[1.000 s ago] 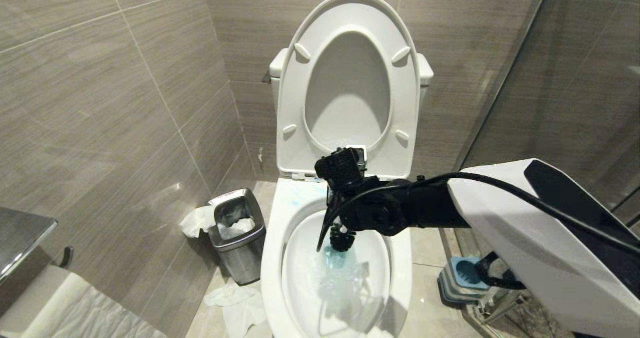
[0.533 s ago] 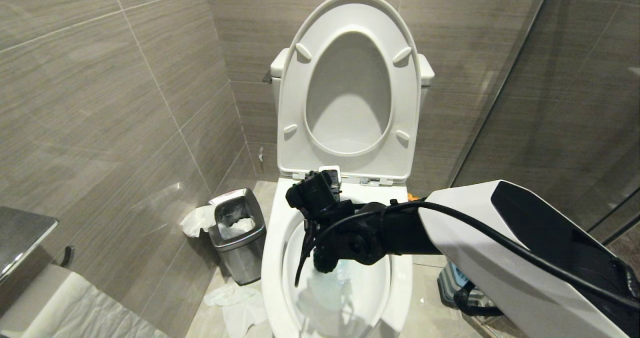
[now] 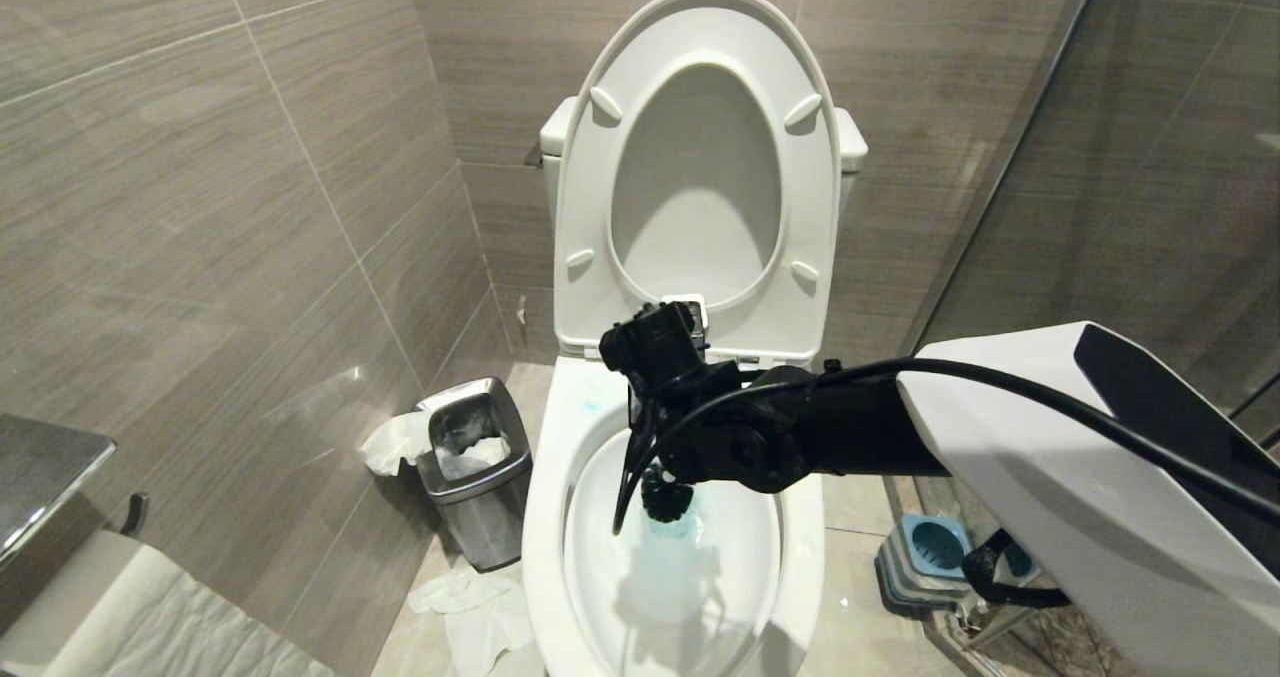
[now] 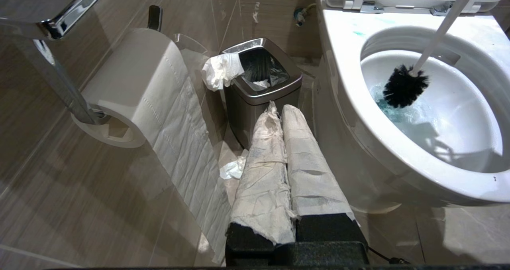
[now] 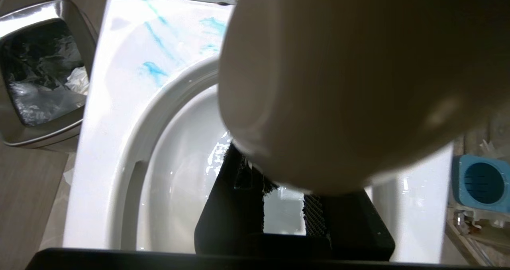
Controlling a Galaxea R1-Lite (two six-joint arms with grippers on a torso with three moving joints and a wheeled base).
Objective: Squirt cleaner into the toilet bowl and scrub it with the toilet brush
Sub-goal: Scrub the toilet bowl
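We reach our right arm across from the right and hold the right gripper (image 3: 668, 427) over the toilet bowl (image 3: 545, 517), near its back rim. Its fingers (image 5: 314, 216) are narrowed around the toilet brush (image 4: 404, 88), gripping the pale handle, whose rounded top fills much of the right wrist view. The handle slants down into the basin, and the black bristle head sits low inside, at the edge of the teal-tinted water. The cleaner (image 5: 153, 68) shows as turquoise streaks on the flat rim at the back left of the bowl, beside the hinges, and as a blue tint in the water under the bristles. The seat (image 3: 697, 172) and lid stand raised against the tank.

Our left gripper (image 4: 285, 158) hangs low beside the bowl, its paper-wrapped fingers pressed together and holding nothing. Ahead of it stands a steel bin (image 3: 475, 467) with crumpled tissue hanging over its rim, just left of the bowl. A toilet roll (image 4: 131, 86) hangs on the left wall. The blue brush holder (image 3: 930, 552) sits on the floor to the right of the bowl.
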